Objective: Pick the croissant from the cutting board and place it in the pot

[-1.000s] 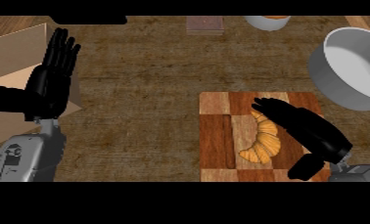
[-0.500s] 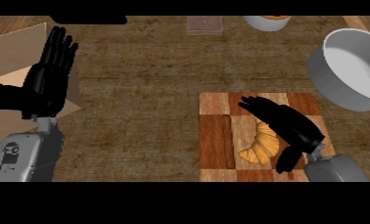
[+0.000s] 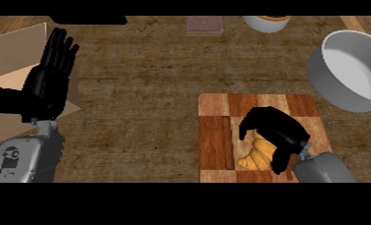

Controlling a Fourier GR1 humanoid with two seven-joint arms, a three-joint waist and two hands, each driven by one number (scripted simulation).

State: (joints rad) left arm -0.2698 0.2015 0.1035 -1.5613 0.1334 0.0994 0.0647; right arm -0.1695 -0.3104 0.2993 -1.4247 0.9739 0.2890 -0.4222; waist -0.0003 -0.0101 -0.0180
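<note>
The right hand (image 3: 274, 128) was curled round the croissant (image 3: 257, 157) on the cutting board (image 3: 215, 135), with the pastry's near half showing between fingers and thumb. Probably light, soft and flaky, it was best held across its thick middle. The pot (image 3: 348, 76) stood beyond the hand, to its right. The left hand (image 3: 47, 84) rested open.

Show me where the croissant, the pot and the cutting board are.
croissant (image 3: 255, 157), head view, on its uncovered lower end.
pot (image 3: 328, 87), head view, on its outer wall.
cutting board (image 3: 216, 135), head view, on its bare left strip.
</note>
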